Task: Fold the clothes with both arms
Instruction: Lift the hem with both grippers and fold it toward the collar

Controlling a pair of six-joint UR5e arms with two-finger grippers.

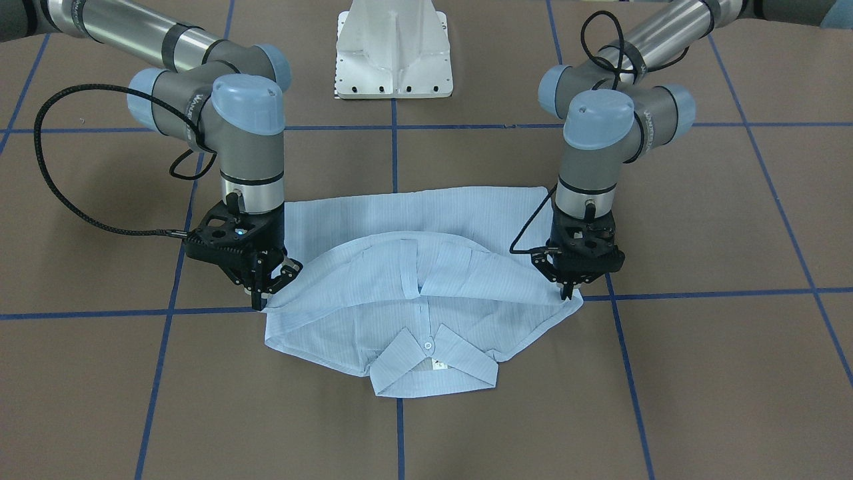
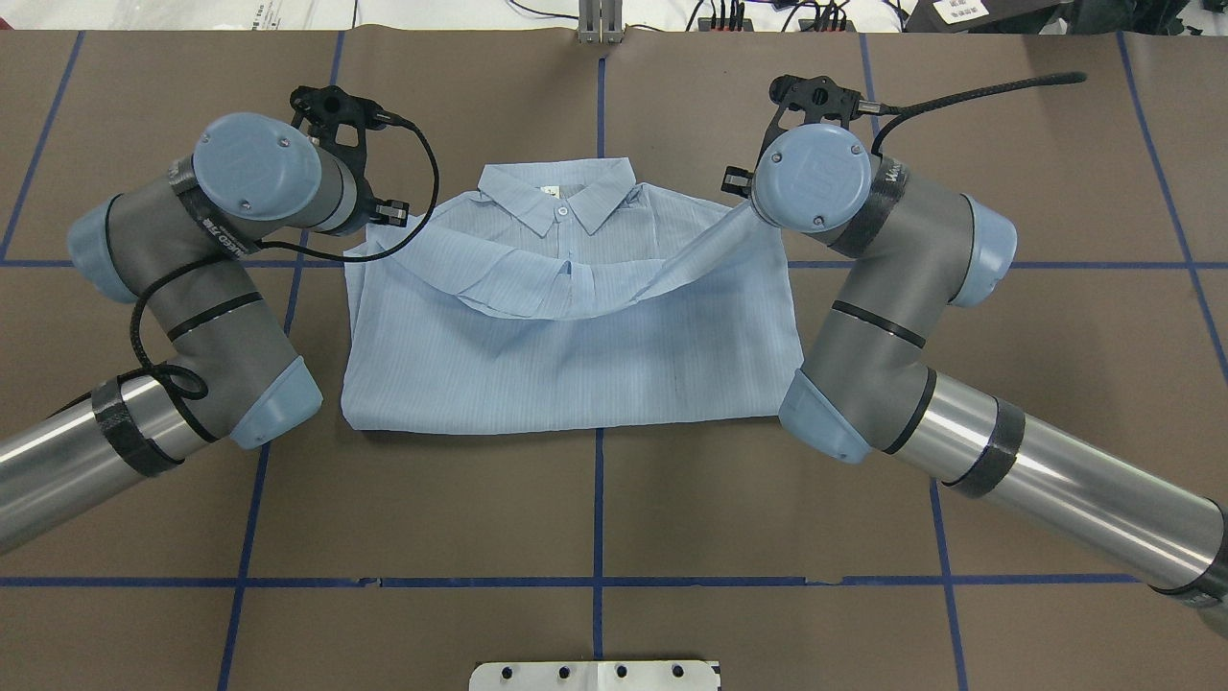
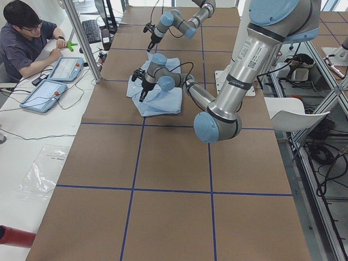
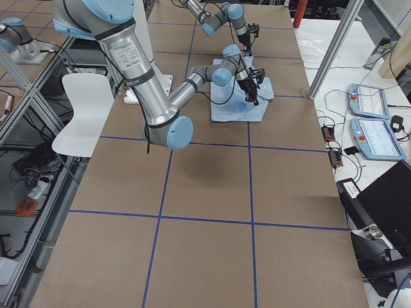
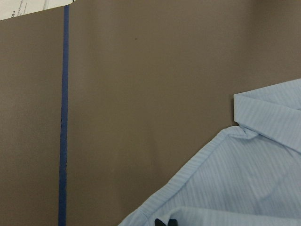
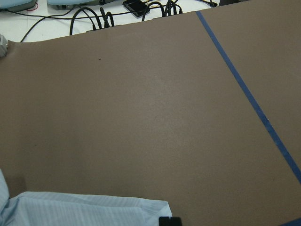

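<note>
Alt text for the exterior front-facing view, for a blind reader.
A light blue shirt lies on the brown table, collar toward the camera, a fold draped across its middle. The right gripper, on the view's left, and the left gripper each pinch one end of that fold.

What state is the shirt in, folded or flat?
Partly folded. The shirt has its lower part doubled over the front, hem sagging in a curve between the left gripper and right gripper, which pinch its ends.
</note>
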